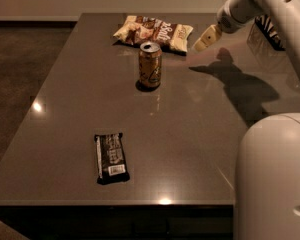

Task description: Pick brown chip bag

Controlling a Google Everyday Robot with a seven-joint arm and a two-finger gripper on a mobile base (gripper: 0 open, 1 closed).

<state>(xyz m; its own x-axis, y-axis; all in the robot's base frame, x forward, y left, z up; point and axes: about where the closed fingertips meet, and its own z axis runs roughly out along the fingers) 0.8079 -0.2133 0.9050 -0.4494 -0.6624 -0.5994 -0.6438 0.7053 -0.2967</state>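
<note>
The brown chip bag (154, 32) lies flat at the far side of the dark table, cream-tan with a brown band and white lettering. My gripper (206, 39) hangs above the table just right of the bag's right end, apart from it, reaching in from the upper right. Nothing shows in it.
A gold-brown soda can (150, 65) stands upright just in front of the bag. A small black wrapped bar (110, 157) lies near the table's front edge (115, 202). A dark wire basket (270, 31) sits at the far right. My white arm housing (272, 176) fills the lower right.
</note>
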